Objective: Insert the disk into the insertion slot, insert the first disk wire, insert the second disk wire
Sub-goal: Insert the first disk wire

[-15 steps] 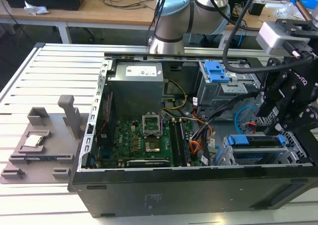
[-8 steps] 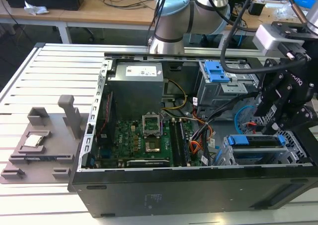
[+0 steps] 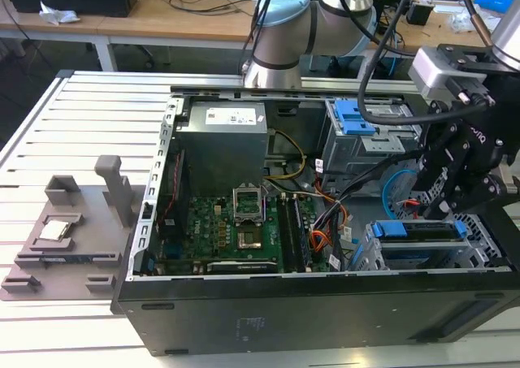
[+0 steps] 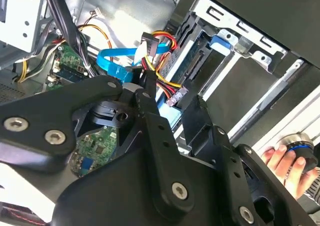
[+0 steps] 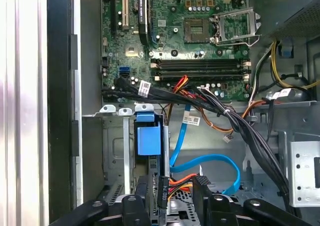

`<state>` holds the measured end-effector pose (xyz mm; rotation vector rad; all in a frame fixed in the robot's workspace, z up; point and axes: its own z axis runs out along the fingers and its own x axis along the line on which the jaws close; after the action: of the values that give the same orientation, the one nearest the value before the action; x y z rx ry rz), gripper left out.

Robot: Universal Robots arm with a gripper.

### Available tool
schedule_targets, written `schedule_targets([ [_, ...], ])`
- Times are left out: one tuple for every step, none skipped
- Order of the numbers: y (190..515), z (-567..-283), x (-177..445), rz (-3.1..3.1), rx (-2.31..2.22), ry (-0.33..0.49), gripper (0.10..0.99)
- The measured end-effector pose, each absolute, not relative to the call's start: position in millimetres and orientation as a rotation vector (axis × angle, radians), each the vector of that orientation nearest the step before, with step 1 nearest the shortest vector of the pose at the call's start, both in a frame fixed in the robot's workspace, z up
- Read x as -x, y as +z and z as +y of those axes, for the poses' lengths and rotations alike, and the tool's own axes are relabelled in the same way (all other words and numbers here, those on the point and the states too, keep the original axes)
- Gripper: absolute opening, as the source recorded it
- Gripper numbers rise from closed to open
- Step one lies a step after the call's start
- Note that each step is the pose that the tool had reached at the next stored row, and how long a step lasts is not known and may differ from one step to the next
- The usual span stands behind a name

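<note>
Your gripper, fingers parted and gripping nothing, straddles the wired connector just above the disk; any skew risks snagging the blue cable alongside.

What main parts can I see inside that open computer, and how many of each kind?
Drive cages: 2, the insertion slot and a taller grey cage
Disk: 1, in the insertion slot
Power supply box: 1
Green circuit board: 1
Blue flat cable: 1
Total: 6
</note>
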<state>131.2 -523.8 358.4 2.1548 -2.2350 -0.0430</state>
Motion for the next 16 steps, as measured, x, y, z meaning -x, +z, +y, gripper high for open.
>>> schedule_targets([
  [357.4,-523.8,-131.2,-2.247,-2.143,-0.043,0.478],
  [356.5,-523.8,-131.3,-2.26,-2.129,-0.044,0.478],
  [356.4,-523.8,-131.3,-2.265,-2.123,-0.044,0.478],
  [356.4,-523.8,-131.3,-2.265,-2.123,-0.044,0.478],
  [356.3,-523.8,-131.3,-2.266,-2.123,-0.044,0.478],
  [356.3,-523.8,-131.3,-2.266,-2.123,-0.044,0.478],
  [356.2,-523.8,-131.3,-2.266,-2.123,-0.044,0.478],
  [356.2,-523.8,-131.3,-2.266,-2.123,-0.044,0.463],
  [356.2,-523.8,-131.3,-2.266,-2.123,-0.044,0.463],
  [356.2,-523.8,-131.3,-2.266,-2.123,-0.044,0.337],
  [356.2,-523.8,-131.3,-2.266,-2.122,-0.044,0.216],
  [356.2,-523.8,-131.3,-2.266,-2.122,-0.044,0.184],
  [356.2,-523.8,-131.3,-2.266,-2.122,-0.044,0.184],
  [356.2,-523.8,-131.3,-2.266,-2.122,-0.044,0.184],
  [356.3,-523.8,-131.3,-2.266,-2.122,-0.044,0.184],
  [356.2,-523.8,-131.3,-2.267,-2.122,-0.044,0.184],
])
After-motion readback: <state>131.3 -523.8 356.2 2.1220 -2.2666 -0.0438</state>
